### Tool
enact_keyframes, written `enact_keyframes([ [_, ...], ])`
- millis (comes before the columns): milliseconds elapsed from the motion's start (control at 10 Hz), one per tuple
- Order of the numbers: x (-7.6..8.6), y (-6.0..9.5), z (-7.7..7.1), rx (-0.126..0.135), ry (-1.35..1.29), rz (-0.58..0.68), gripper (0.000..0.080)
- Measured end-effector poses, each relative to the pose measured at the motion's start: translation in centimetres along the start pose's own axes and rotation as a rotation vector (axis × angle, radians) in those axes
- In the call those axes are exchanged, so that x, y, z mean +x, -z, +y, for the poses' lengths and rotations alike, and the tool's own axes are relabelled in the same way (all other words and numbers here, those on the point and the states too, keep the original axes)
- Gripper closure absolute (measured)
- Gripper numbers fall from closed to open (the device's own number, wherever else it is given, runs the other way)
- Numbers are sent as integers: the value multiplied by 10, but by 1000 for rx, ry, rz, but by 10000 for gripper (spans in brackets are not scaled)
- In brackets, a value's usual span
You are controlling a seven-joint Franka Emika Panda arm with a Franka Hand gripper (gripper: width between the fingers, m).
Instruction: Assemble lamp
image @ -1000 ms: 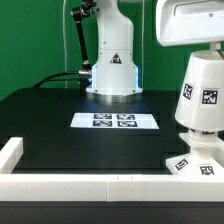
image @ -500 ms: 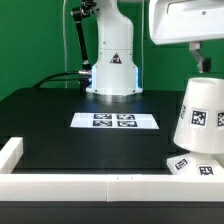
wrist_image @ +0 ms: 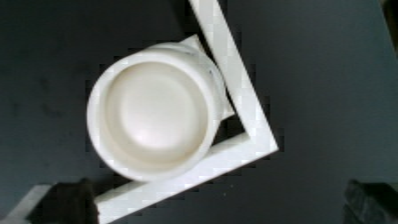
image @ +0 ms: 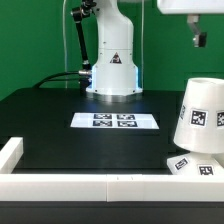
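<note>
Black matte table point(image: 60, 125) fills most of the exterior view; a low white rail point(image: 90, 187) runs along its near edge, with a raised white block at the exterior view's left corner; the marker board point(image: 115, 121) lies flat near the middle of the table, in front of the arm's white pedestal point(image: 112, 65); a black cable point(image: 78, 45) rises beside the pedestal on the exterior view's left; vivid green wall behind, brighter strip at the exterior view's left.

Lamp shade point(image: 203, 116), a white truncated cone with square tags on its side, stands upright at the exterior view's right, seated over the flat square base point(image: 192, 165), which lies near the rail; bulb not visible, whether under the shade cannot be told.

Gripper point(image: 199, 38) high at the exterior view's top right, mostly cropped, well clear above the shade; only the edge of its white housing and one dark-tipped finger show there.

Wrist view looks straight down on the shade's round top point(wrist_image: 160, 110) with the white rail's point(wrist_image: 246, 140) corner framing it on the dark table; dark finger pads point(wrist_image: 54, 200) show blurred at two corners, spread wide, nothing between them.
</note>
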State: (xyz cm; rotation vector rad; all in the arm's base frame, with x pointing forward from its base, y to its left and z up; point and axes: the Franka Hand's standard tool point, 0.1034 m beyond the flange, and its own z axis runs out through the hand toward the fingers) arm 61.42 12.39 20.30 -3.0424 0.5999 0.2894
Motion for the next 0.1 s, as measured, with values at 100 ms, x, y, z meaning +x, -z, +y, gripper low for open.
enact_keyframes([
  [100, 0, -4, -4, 2, 2, 1, 101],
])
